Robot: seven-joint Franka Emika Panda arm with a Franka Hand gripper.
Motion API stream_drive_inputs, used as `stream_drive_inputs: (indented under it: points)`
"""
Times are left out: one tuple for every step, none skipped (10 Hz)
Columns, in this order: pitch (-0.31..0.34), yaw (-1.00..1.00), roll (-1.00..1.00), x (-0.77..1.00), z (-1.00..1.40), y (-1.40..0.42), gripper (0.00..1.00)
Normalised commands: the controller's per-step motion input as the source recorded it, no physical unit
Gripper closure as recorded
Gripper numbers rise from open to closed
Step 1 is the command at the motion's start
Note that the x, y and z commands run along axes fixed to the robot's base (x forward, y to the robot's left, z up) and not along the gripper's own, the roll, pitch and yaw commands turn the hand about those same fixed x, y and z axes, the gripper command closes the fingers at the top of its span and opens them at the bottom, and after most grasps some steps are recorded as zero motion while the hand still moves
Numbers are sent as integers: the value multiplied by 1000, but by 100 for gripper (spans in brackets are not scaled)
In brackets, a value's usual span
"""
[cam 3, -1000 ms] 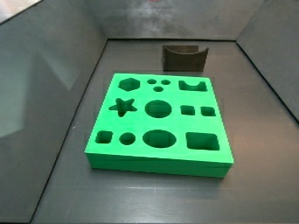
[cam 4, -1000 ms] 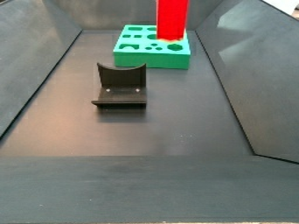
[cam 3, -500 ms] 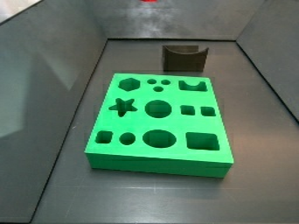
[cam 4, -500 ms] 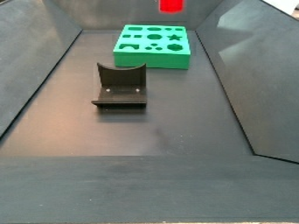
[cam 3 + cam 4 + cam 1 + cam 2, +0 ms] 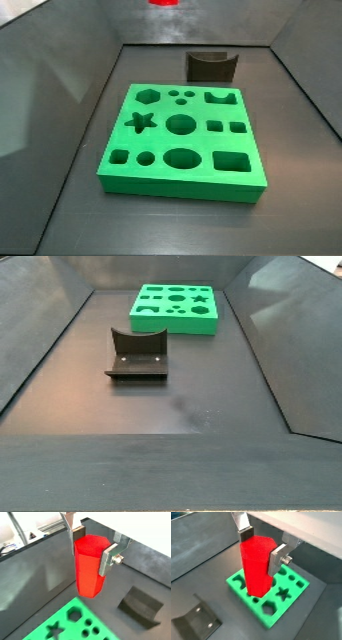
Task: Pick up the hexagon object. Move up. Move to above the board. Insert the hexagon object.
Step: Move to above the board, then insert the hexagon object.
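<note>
Wrist views show the gripper [image 5: 91, 546] clamped on the hexagon [image 5: 89, 566], which hangs upright between the silver fingers [image 5: 278, 556], high above the floor. The board [image 5: 271, 591] lies below and somewhat to one side. A side view catches only a red sliver of the peg [image 5: 163, 3] at its upper edge. Judged from this, the lift is done; next the arm should travel level until the peg sits over the hexagonal hole [image 5: 146, 96], its faces aligned, before descending. The fixture [image 5: 136, 354] stands well apart from the board, and nothing blocks the path.
</note>
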Motion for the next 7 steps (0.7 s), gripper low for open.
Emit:
stream_drive_inputs:
  points:
    - [50,5,-13,-59,222,-1000,100]
    - [58,8,5,-42,227,-1000,100]
    - [74,7,-1,-10,177,-748,100]
    - [93,1,5,38,92,-371,100]
    - [99,3,2,53,60,-249,100]
    - [0,0,0,0,-26,0,100]
    - [-7,0,0,0,-117,0,100]
